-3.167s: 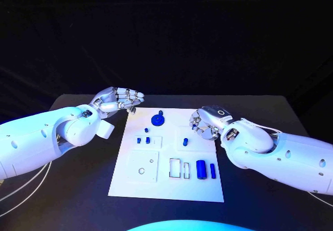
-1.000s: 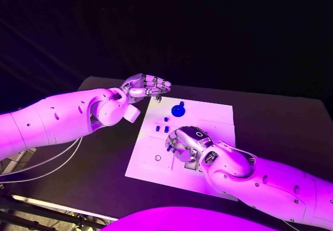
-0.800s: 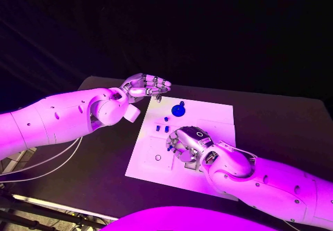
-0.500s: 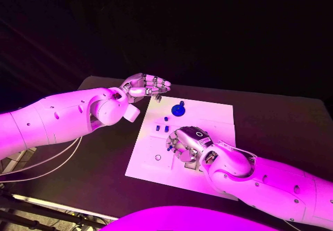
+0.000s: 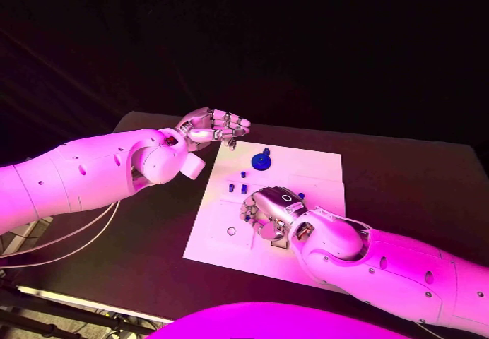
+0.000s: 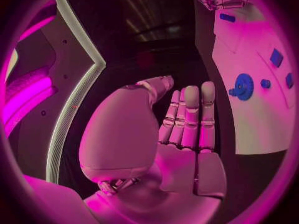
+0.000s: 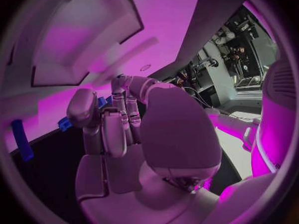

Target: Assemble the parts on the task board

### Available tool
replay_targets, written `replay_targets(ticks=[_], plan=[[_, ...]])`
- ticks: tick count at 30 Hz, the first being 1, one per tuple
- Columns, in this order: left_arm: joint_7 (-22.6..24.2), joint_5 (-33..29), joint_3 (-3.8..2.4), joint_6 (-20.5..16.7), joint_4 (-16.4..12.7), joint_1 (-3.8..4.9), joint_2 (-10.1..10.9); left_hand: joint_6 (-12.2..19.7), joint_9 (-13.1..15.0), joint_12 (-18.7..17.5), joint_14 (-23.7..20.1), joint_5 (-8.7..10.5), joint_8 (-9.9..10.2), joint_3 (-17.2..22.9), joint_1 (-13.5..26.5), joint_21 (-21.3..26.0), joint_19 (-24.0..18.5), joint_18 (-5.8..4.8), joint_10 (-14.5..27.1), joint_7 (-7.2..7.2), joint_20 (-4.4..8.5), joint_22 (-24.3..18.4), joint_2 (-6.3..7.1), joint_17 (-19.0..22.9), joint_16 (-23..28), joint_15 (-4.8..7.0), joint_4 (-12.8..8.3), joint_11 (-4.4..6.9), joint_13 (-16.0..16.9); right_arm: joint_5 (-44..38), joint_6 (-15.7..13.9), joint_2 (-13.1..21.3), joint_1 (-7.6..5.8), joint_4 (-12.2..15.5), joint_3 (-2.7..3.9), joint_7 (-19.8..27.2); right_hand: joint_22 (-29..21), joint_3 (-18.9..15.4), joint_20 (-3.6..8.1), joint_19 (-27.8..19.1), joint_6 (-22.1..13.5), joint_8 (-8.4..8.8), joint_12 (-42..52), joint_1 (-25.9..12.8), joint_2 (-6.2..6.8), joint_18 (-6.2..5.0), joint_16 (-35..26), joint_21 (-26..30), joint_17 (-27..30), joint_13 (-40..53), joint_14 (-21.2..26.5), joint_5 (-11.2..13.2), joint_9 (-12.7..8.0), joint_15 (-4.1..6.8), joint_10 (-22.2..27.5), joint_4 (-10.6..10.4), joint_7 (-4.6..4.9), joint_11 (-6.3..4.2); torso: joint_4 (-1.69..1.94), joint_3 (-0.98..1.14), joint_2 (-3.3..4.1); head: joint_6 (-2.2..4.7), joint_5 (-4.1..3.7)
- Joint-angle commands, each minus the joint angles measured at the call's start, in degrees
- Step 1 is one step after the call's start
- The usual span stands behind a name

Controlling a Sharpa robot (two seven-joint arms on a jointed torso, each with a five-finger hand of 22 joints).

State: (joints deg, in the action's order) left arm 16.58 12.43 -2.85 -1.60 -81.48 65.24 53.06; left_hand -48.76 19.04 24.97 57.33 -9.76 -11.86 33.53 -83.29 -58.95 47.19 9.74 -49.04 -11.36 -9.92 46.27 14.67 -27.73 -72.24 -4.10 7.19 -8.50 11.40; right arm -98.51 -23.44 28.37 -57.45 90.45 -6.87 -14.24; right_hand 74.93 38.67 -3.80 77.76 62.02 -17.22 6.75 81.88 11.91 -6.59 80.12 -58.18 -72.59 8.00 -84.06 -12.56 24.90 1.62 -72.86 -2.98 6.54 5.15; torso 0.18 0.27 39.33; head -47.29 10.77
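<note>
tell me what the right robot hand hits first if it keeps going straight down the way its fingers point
Most likely the task board itself: the right robot hand hovers fingers-down over its middle, with small blue parts near the fingertips. Depth is unclear.

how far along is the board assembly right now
Early. Nothing looks clearly assembled: the round blue part and small blue pieces sit loose on the task board. The right hand is low over the board's middle; whether it holds anything can't be told. The left hand hangs curled off the board's far corner.
</note>
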Motion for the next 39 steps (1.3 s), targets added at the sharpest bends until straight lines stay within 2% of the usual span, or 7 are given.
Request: replay_targets(ticks=[1,5,8,13,19,28,39], plan=[[0.1,0.4,-0.03,1.0,-0.1,0.04,-0.1,0.2,-0.1,0.3,0.0,-0.25,0.1,0.0,0.0,0.2,0.2,0.81,0.4,-0.27,-0.01,-0.1,-0.46,0.1,-0.3,-0.22,-0.4,0.02,0.1,-1.4,3.1,-0.2,0.25,0.5,-0.24,-0.3,1.6,0.4,-0.11,-0.5,0.0,-0.16,-0.1,-0.3,-0.19,0.43,-0.2,0.3,0.1,0.1,-2.6,-0.1,0.1,0.18,-2.8,0.0,0.22,-2.49,0.05,-0.04,-0.03,0.2,-0.14],[0.0,0.5,-0.03,1.0,-0.1,0.04,-0.1,0.2,-0.1,0.4,-0.1,-0.26,0.1,0.0,-0.1,0.2,0.2,0.81,0.5,-0.28,-0.02,-0.1,-0.48,0.1,-0.3,-0.23,-0.4,0.01,0.1,-1.2,3.6,-0.4,0.29,0.7,-0.27,-0.4,1.5,0.4,-0.27,-0.9,-0.5,0.08,-0.7,-1.0,-0.33,0.33,-0.4,1.0,0.5,0.1,-2.5,-0.1,0.2,-0.02,-2.3,-0.1,0.48,-2.26,0.04,-0.09,-0.08,0.26,-0.15],[-0.1,0.6,-0.03,1.1,-0.1,0.04,0.0,0.2,-0.1,0.4,-0.1,-0.26,0.1,0.0,-0.1,0.2,0.2,0.81,0.5,-0.28,-0.02,-0.1,-0.48,0.1,-0.3,-0.23,-0.4,0.01,0.1,-0.6,3.9,-0.4,0.3,0.5,-0.28,-0.7,0.4,-0.3,-0.97,-2.4,-3.1,1.29,-2.6,-3.0,-0.37,-0.08,-1.3,4.2,1.9,-0.4,-2.0,0.0,0.2,-0.96,0.6,-0.8,1.51,-1.16,0.0,-0.11,-0.06,0.33,-0.14],[-0.2,0.6,-0.03,1.3,-0.1,0.04,0.0,0.2,-0.1,0.4,-0.1,-0.26,0.1,0.0,-0.1,0.3,0.2,0.81,0.6,-0.29,-0.02,-0.1,-0.49,0.1,-0.3,-0.23,-0.4,0.0,0.1,0.0,2.4,-0.2,0.3,0.4,-0.29,-1.6,-1.3,-2.6,-2.44,-3.5,-6.6,3.33,-3.3,-6.1,1.35,-0.56,-2.0,7.9,3.2,-1.8,-1.6,0.1,-0.2,-2.47,6.3,-2.6,2.96,0.61,-0.04,-0.07,-0.07,0.39,-0.13],[-0.3,1.1,-0.03,1.4,-0.1,0.04,-0.1,0.3,-0.1,0.5,-0.1,-0.25,0.2,0.0,-0.1,0.3,0.2,0.81,0.7,-0.31,-0.03,-0.1,-0.49,0.2,-0.3,-0.24,-0.5,-0.02,0.1,0.1,-0.2,0.7,0.43,1.7,-0.29,-3.0,-2.5,-3.4,-3.01,-4.0,-8.0,4.46,-3.0,-5.8,1.86,-1.01,-2.2,10.5,3.8,-2.9,-1.4,0.0,-0.4,-2.88,9.4,-2.8,3.11,1.09,0.02,0.03,-0.02,0.83,-0.26],[-0.6,1.4,-0.03,1.8,-0.1,0.04,0.0,0.5,-0.1,0.5,-0.1,-0.24,0.2,0.0,-0.1,0.3,0.2,0.81,0.8,-0.34,-0.04,-0.1,-0.51,0.2,-0.3,-0.26,-0.5,-0.04,0.1,-0.2,-3.5,4.2,0.31,6.4,0.02,-5.1,-3.4,-3.7,-3.11,-4.3,-8.3,4.86,-2.7,-4.7,2.04,-1.31,-2.9,12.3,4.8,-3.4,-1.0,0.0,-0.5,-2.95,10.9,-2.2,3.04,1.2,-0.02,-0.07,-0.06,1.29,-0.47],[-0.7,1.5,-0.02,2.1,-0.1,0.03,0.2,0.6,-0.1,0.6,-0.1,-0.25,0.3,0.1,-0.2,0.3,0.2,0.82,0.9,-0.35,-0.04,-0.1,-0.57,0.2,-0.3,-0.26,-0.6,-0.05,0.1,0.7,-5.2,11.1,-2.22,12.3,1.45,-5.2,-3.0,-3.7,-3.1,-3.7,-7.6,4.7,-2.1,-4.0,2.03,-1.1,-2.5,11.3,4.2,-3.6,-1.1,0.0,-0.4,-2.93,10.8,-1.8,3.06,1.18,-0.29,-0.05,-0.16,1.97,-1.01]])
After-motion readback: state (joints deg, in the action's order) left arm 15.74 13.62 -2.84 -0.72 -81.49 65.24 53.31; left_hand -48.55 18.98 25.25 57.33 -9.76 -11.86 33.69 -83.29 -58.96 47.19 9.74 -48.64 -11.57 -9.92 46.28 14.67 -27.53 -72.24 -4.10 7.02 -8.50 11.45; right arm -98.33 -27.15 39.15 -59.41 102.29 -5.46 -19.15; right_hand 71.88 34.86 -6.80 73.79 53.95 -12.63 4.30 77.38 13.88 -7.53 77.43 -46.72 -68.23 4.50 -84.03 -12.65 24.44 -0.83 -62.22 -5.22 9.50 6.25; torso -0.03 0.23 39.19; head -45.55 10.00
